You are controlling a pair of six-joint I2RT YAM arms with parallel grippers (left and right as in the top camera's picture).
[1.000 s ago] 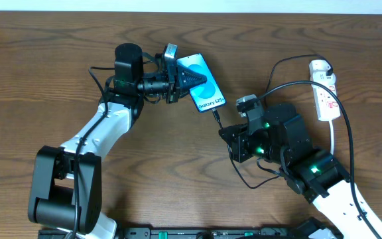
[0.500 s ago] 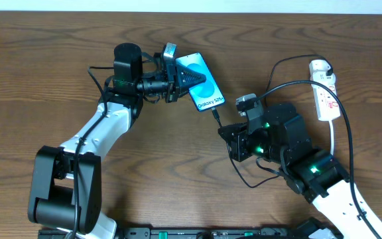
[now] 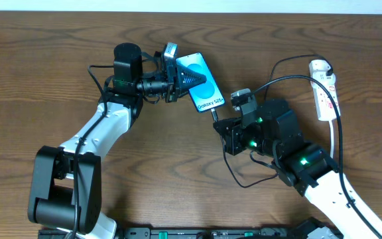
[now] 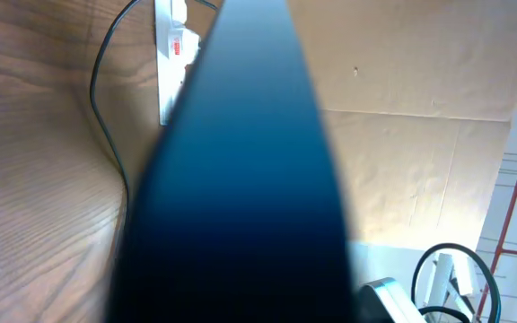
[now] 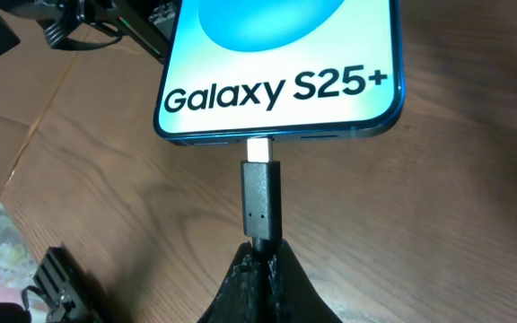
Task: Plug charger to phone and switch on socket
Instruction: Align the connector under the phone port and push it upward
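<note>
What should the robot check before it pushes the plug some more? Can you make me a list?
1. Phone held steady: ok. The left tool is clamped on one long side.
2. Plug gripped: ok. The right tool pinches its back end.
3. Plug lined up with the phone's port: ok. It points straight at the middle of the bottom edge.
4. Plug all the way in: not ok. A bit of silver tip shows between the plug and the phone.
5. Power strip switched on: cannot tell. Its switches are too small to read.
</note>
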